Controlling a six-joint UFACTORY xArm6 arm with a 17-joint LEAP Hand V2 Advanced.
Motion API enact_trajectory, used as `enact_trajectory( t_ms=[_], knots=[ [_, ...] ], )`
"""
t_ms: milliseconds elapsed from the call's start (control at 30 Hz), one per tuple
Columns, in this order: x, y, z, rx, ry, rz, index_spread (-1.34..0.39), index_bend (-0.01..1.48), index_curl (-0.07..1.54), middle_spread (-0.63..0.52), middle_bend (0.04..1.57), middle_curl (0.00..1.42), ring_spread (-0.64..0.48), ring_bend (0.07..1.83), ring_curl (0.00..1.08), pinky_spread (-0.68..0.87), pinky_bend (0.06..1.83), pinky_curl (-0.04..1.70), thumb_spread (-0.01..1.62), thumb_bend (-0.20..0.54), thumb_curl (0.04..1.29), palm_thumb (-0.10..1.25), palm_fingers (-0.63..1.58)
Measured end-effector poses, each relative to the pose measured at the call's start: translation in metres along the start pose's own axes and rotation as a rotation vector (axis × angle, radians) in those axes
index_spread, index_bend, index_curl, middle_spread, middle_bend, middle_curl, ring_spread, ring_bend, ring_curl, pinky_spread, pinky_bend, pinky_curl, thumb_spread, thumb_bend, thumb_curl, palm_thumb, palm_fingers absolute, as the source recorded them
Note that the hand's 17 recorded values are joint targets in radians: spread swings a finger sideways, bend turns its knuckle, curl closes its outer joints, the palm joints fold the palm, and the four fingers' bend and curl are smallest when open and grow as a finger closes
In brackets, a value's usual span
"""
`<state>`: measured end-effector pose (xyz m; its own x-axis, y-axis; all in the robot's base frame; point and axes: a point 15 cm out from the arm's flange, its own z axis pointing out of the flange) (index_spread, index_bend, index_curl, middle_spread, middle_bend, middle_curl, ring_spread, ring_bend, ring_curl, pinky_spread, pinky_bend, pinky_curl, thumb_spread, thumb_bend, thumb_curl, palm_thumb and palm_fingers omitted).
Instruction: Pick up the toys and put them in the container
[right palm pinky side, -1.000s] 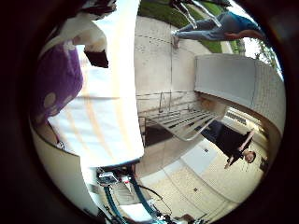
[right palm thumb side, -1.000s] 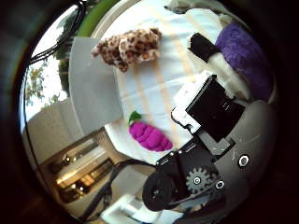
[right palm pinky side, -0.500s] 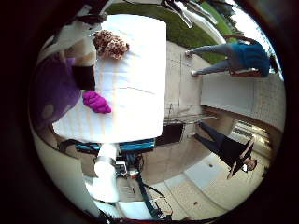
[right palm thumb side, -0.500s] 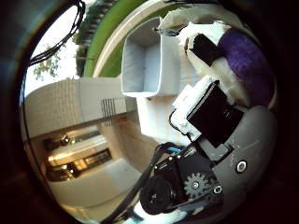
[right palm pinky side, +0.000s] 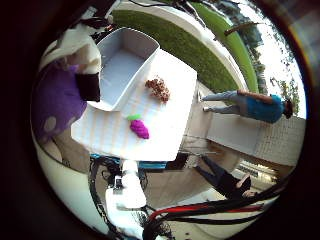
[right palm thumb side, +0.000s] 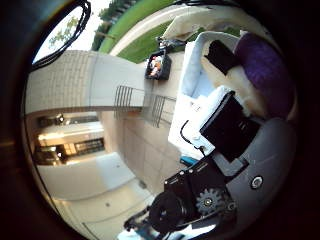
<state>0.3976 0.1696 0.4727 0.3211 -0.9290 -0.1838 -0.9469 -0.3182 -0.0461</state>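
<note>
- Purple toy (right palm pinky side: 56, 97), a plush with pale spots, sits right against the palm; the hand (right palm thumb side: 235, 125) has its fingers curled round it and carries it above the table (right palm pinky side: 170, 75).
- The white container (right palm pinky side: 122, 65) stands open and empty on the table, near the held toy.
- Two more toys lie on the tabletop beside the container: a brown spotted plush (right palm pinky side: 158, 88) close to its wall and a magenta toy with a green tip (right palm pinky side: 138, 127) a little further off.
- The step in hand looks like the carry to the container. To do it well, bring the palm squarely over the middle of the opening, lower it past the rim, and only then loosen the fingers, so the plush cannot catch on the wall or roll out.
</note>
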Motion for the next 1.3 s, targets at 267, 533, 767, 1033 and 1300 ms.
enact_trajectory(
  t_ms=[267, 533, 767, 1033, 1300],
  knots=[
    [-0.007, -0.085, 0.080, 0.030, -0.006, -0.011, -0.97, 0.85, 0.00, -0.25, 1.12, 1.09, -0.11, 1.44, 0.83, 0.13, 1.52, 0.81, 1.26, -0.027, 0.53, 0.87, 0.82],
    [0.017, -0.108, 0.144, -0.052, -0.004, 0.023, -0.50, 0.76, 0.05, -0.11, 0.51, 0.81, 0.07, 1.14, 0.70, 0.28, 1.37, 0.78, 1.25, -0.040, 0.47, 0.74, 0.07],
    [0.034, -0.094, 0.165, -0.145, -0.013, -0.044, -0.44, 0.56, 0.09, 0.03, 0.19, 0.54, 0.27, 0.61, 0.40, 0.41, 0.98, 0.53, 1.18, -0.030, 0.44, 0.71, -0.19],
    [0.049, -0.061, 0.124, -0.176, -0.023, -0.058, -0.45, 0.30, 0.13, 0.10, 0.13, 0.39, 0.31, 0.47, 0.33, 0.47, 0.83, 0.42, 1.14, -0.032, 0.40, 0.68, -0.11],
    [0.066, 0.005, 0.055, -0.153, -0.019, -0.042, -0.28, 0.18, 0.17, 0.13, 0.19, 0.36, 0.30, 0.45, 0.32, 0.48, 0.71, 0.35, 1.14, -0.030, 0.38, 0.66, 0.03]
  ],
)
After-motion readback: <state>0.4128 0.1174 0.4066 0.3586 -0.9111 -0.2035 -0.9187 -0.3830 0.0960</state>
